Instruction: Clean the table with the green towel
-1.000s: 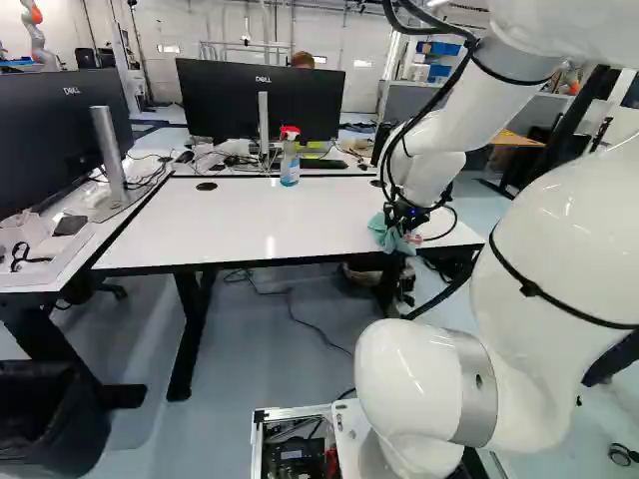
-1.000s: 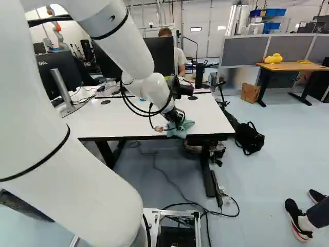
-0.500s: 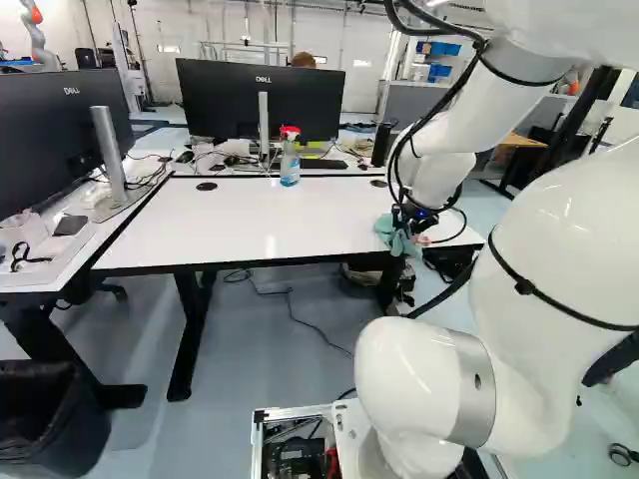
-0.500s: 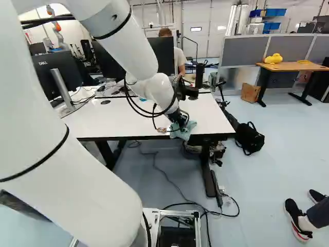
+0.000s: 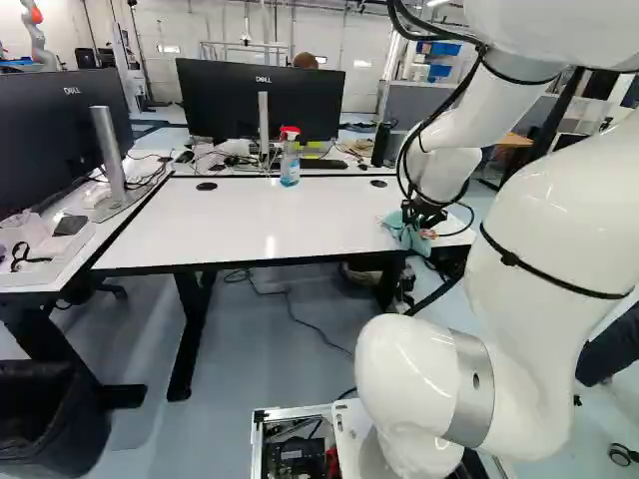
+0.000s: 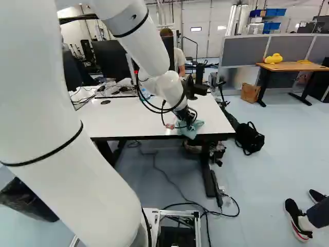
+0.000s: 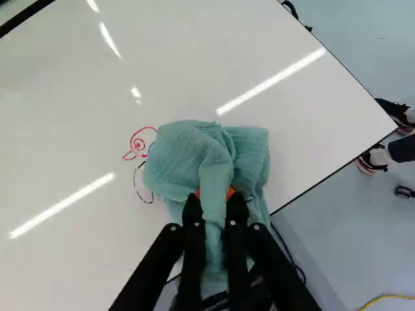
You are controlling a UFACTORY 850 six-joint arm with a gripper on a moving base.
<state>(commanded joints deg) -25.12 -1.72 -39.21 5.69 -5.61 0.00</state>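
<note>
Arm: white, reaching forward and down to the near part of the surface.
Surface: white top with a dark border (image 5: 270, 225), the arm's far end over its near part, toward the right in the left base view.
Monitor: black, upright (image 5: 250, 100), on a silver stand beyond the surface's far edge.
Green towel: bunched and folded (image 7: 188, 159), lying on the surface at the near edge, not far from the near corner; it reaches that edge, and a fold of it rises between the fingers.
End effector: black (image 5: 417, 220), pointing down into the cloth; in the wrist view both fingers pinch the fold of towel from two sides, so it is gripping the towel.
Spray bottle: clear with a red and white head (image 5: 290, 160), upright near the surface's far edge, well apart from the towel.
Red scribble: a small swirl (image 7: 137, 144) on the surface, just beside the towel.
Black line: a thin curve (image 7: 137, 185) below the swirl's loops, running to the towel's side.
</note>
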